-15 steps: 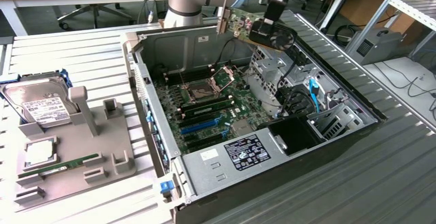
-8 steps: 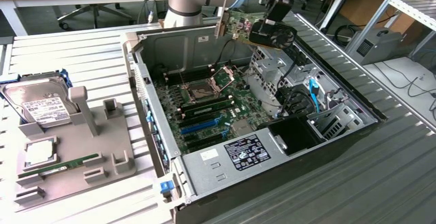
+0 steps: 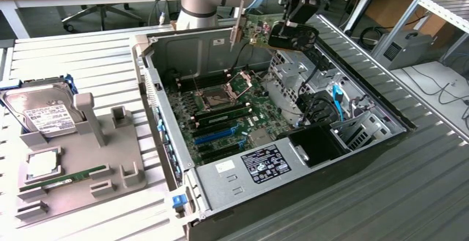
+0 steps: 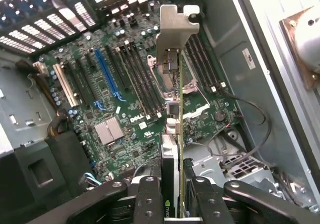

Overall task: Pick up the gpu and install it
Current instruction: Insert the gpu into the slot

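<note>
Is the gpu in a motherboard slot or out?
Out: the gripper holds the gpu in the air over the open case, clear of the motherboard.

The ribbed metal table [image 3: 88,54] bears the open computer case [image 3: 186,51] and a grey parts holder [image 3: 110,142].

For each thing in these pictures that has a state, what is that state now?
gpu: in the air over the computer case, in no slot.
hand: shut on gpu.
computer case: on its side, open, panel off.
blue slot: empty.
hard drive: parked in the grey holder.
RAM stick: lying in the grey holder.
</note>
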